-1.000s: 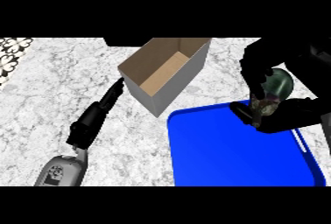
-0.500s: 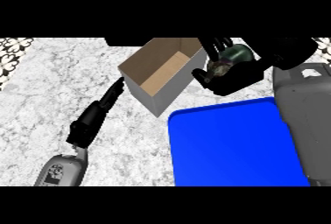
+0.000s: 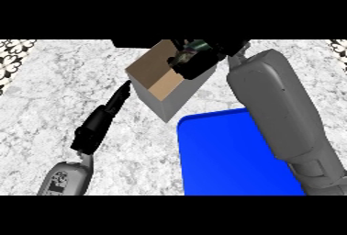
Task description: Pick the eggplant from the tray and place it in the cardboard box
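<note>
Down at the lower edge, the blue tray (image 3: 230,156) lies bare at lower right, nothing on its surface that shows, with the marbled table (image 3: 47,105) spreading out to the left. Lower left, the left forearm comes in and the left hand (image 3: 102,120) stretches up and right, fingers straight, its tips just beside the near left wall of the cardboard box (image 3: 159,92) (touching or a hair apart, I cannot tell).

Now the one that matters: the right forearm sweeps up the right side of the frame to the top centre, where the right hand (image 3: 193,62) is curled round the eggplant (image 3: 186,54). Only a greenish-grey patch of it peeks out between the dark fingers, so its long axis is anyone's guess. The hand hangs over the box's open top, at its far right rim, with the brown inside of the box just down and left of it.

So the coming move looks like a short shift toward the upper-centre opening, then a release. The box's right wall stands nearest in the way; the left hand sits outside the box, clear of the drop.
</note>
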Available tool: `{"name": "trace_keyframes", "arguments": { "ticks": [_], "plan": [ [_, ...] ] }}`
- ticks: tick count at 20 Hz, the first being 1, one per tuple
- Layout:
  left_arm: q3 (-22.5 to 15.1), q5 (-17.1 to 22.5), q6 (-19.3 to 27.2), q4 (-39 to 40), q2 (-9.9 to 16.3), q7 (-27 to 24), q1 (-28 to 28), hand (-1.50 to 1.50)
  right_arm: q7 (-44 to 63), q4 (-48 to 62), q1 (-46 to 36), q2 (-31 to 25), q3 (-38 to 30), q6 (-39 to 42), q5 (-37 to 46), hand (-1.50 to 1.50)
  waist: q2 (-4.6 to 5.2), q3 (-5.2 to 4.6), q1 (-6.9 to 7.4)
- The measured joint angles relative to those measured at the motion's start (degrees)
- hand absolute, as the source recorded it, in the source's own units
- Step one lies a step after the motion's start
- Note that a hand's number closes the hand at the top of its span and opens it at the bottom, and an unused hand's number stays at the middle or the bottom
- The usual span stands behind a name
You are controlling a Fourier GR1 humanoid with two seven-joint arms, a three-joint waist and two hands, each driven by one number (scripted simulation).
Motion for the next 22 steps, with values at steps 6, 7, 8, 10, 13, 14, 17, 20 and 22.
{"name": "trace_keyframes", "arguments": {
  "ticks": [6,7,8,10,13,14,17,20,22],
  "plan": [
    [0.95,0.71,-1.68,0.38,0.67,-0.37,-0.21,0.0,-4.4,13.35,-2.32,3.71,0.74,-6.06,4.87,1.5,0.13,0.0,0.25],
    [0.56,0.45,-1.3,-0.6,0.24,0.83,-0.34,0.0,-4.04,14.82,-2.35,4.19,0.32,-5.96,4.75,-1.5,0.09,0.0,0.2],
    [0.63,0.43,-1.48,-0.32,0.35,0.27,-0.24,0.0,-3.4,16.82,-2.44,5.2,0.1,-6.37,4.47,-1.5,0.13,0.01,0.31],
    [0.85,0.58,-1.58,0.39,0.11,0.41,-1.19,0.0,-3.97,21.32,-2.64,6.18,-1.22,-6.23,3.55,-1.5,0.29,0.0,0.45],
    [0.63,0.23,-1.51,0.71,-0.31,0.22,-1.22,0.0,-5.32,27.33,-3.51,7.47,-2.23,-6.47,3.09,-1.5,0.28,0.01,0.46],
    [0.61,0.16,-1.56,0.66,-0.38,0.26,-1.37,0.0,-6.2,29.32,-3.82,7.82,-2.44,-6.92,2.71,-1.5,0.28,0.02,0.53],
    [0.26,-0.1,-1.55,0.51,-0.83,0.81,-1.73,0.0,-9.73,33.63,-4.83,8.27,-5.06,-7.7,0.14,-1.5,0.21,0.02,0.81],
    [0.19,-0.35,-1.3,0.01,-0.99,1.05,-1.55,0.0,-12.67,35.59,-5.01,8.62,-9.5,-8.5,-4.29,-1.5,0.35,0.05,1.03],
    [0.11,-0.27,-1.41,-0.7,-0.99,1.27,-1.29,0.0,-14.29,36.45,-5.11,8.61,-13.17,-8.6,-7.93,-1.5,0.45,0.07,1.19]
  ]
}}
